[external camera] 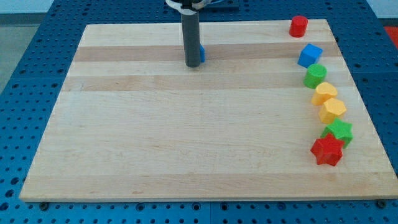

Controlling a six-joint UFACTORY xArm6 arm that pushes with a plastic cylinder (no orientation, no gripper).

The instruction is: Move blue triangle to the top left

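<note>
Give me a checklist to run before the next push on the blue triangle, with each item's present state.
1. Blue triangle located: ok, though only a sliver shows at the rod's right edge near the view's top.
2. My tip against the triangle: cannot tell, the rod hides the contact.
3. Tip on the triangle's right side for a leftward push: not ok, the tip sits in front of it.
4. Path along the board to the top left corner: ok, no blocks there.
5. Other blocks out of the way: ok, the red cylinder and blue cube stay along the view's right.
</note>
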